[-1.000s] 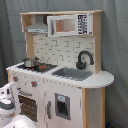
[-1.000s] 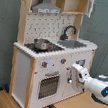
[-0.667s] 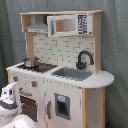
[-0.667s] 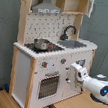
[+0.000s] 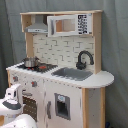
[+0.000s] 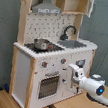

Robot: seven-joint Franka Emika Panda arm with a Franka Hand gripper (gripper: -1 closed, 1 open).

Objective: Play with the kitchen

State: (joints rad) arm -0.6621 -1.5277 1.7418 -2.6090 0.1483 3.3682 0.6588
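In the second exterior view the kitchen [image 6: 50,54], a tall white and pale-wood toy unit, fills the second exterior view's left and centre: a grey hood [image 6: 46,9] and dotted pegboard up top, a shiny metal pot [image 6: 41,43] on the dark stovetop, a curved black faucet [image 6: 69,31] over the sink farther right, a windowed oven door [image 6: 48,84] low on its front. The gripper [image 6: 70,75] lies to the second exterior view's right of that oven, its white, rounded body pointing left at the front panel just below the knobs; how near it is to the panel, and whether it touches, cannot be told. Its fingers are parted and hold nothing.
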